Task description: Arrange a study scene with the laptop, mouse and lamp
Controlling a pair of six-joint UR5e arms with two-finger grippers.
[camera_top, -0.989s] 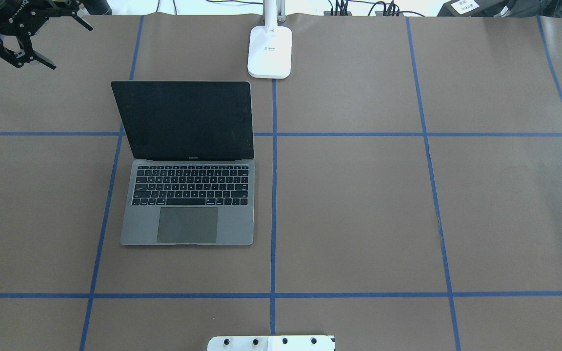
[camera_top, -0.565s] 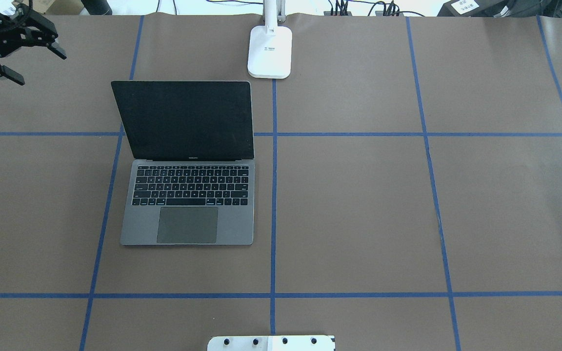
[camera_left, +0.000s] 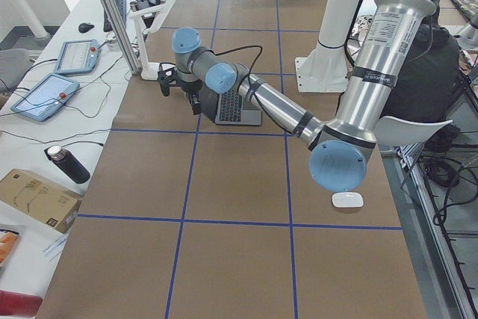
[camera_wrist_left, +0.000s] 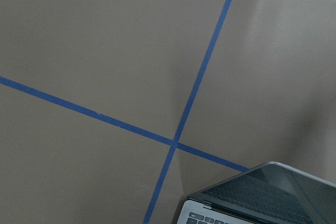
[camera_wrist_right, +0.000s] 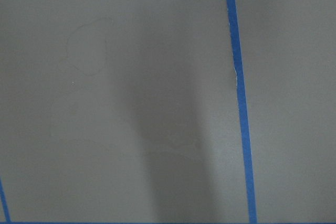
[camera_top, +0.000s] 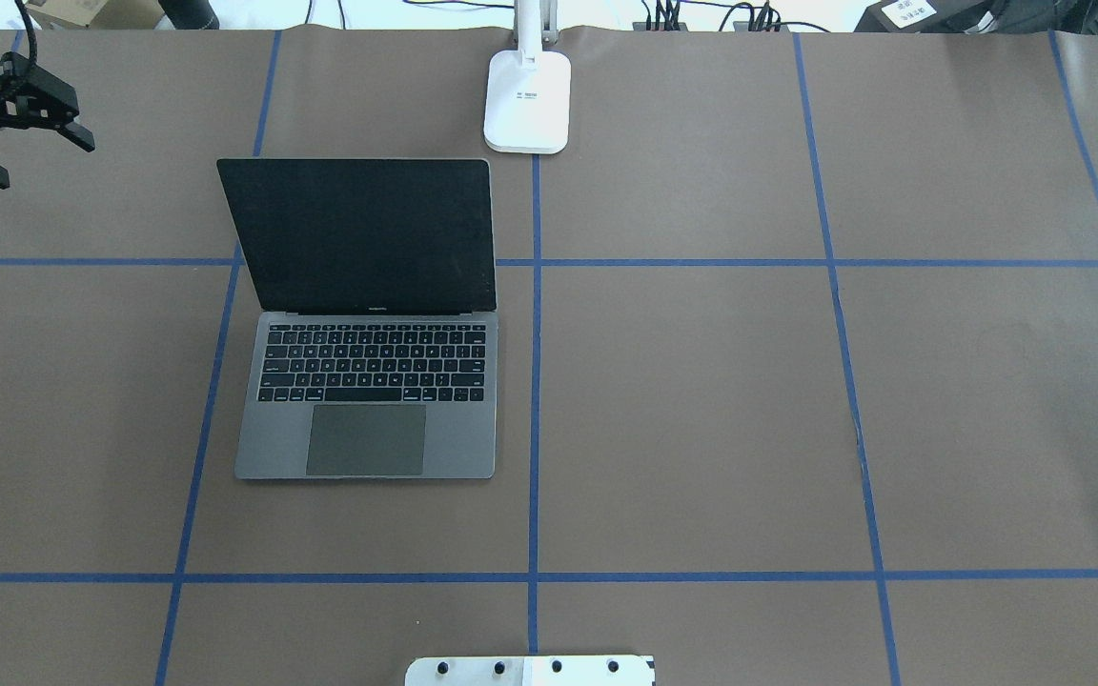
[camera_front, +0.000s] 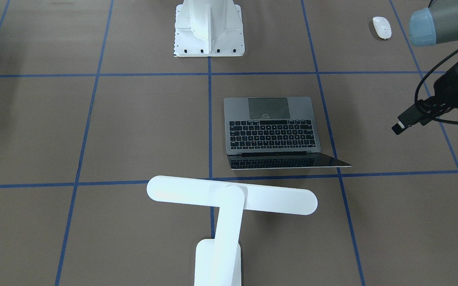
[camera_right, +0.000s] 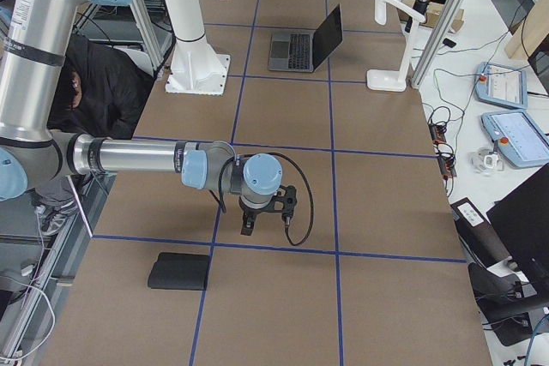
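In the front-facing view the laptop (camera_front: 270, 127) stands open on the surface (camera_front: 133, 131). The lamp (camera_front: 232, 196) is just beyond its screen, and the mouse (camera_front: 382, 28) lies well apart, off to the robot's left of the white pedestal (camera_front: 209, 35). The overhead view shows the left tool (camera_top: 47, 164) spread wide and empty, off the screen's far-left corner. In the right side view the right tool (camera_right: 253, 225) hangs over bare surface; it is open. Fetching the mouse seems the step in hand. For that, the left tool would need to travel back and straddle its low body.
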